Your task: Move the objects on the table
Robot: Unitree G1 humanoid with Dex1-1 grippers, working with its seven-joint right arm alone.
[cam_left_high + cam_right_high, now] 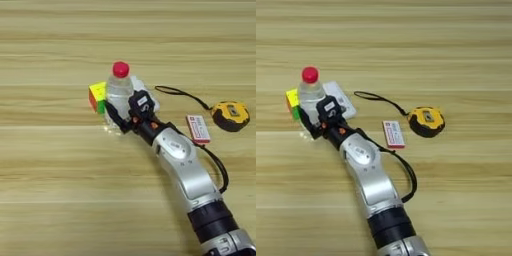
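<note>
The silver forearm point(182, 167) is seen rising from the bottom edge, its black two-fingered gripper point(120, 117) clamped round the lower body of the clear red-capped plastic bottle point(119, 90), which is being carried just over the light-tan wooden table point(50, 190). Just left of the bottle, the multicoloured puzzle cube point(97, 97) is set, and a long white remote-like bar point(340, 99) is partly hidden behind the bottle. To the right, the small flat red-and-white pack point(198, 128) and, beyond it, the yellow-black tape measure point(230, 115) with its black strap point(181, 94) are laid.

Nothing besides the task's things and the robot is shown. Only a few small bright glints of light point(106, 130) are seen on the bench point(55, 190), just beside the foot of the bottle point(119, 95).
</note>
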